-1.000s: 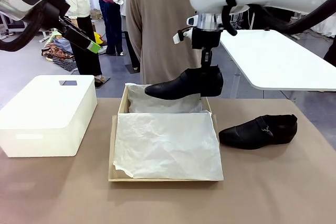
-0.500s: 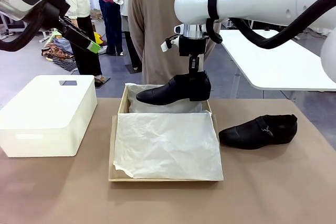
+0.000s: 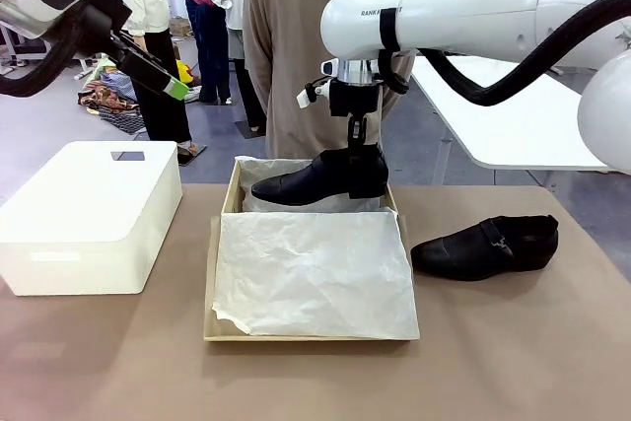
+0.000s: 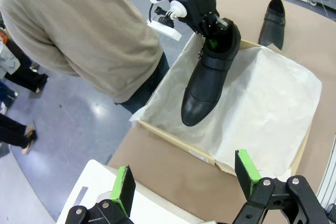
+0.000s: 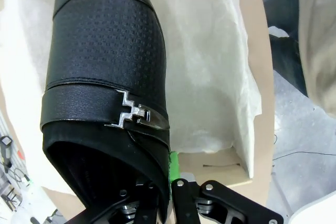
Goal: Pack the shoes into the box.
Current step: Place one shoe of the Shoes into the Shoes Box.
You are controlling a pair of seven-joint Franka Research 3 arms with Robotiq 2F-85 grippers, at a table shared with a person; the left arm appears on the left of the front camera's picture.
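Now the right gripper (image 3: 359,145), jaws clamped on the shoe (image 3: 317,176), is hanging seemingly over the box (image 3: 308,338); lowering it level is looking wisest.

Black leather is seen on the raised shoe (image 3: 320,176), with a finely dotted, perforated panel across its upper and a silver zigzag buckle (image 5: 137,115) on the strap; the same plain black is shown by the second shoe (image 3: 485,246). The box (image 3: 211,283) is coloured tan-brown and is lined with white, unpatterned tissue paper (image 3: 315,273). The larger box (image 3: 89,214) is finished in creamy white, marked by one small dark patch on top. The counter (image 3: 493,362) is covered in flat brown. The right gripper (image 3: 357,145) and left gripper (image 4: 185,179) are made in black with bright green pads (image 4: 124,188), and the arms (image 3: 493,7) are painted white. A beige top (image 3: 296,56) is worn by the person.
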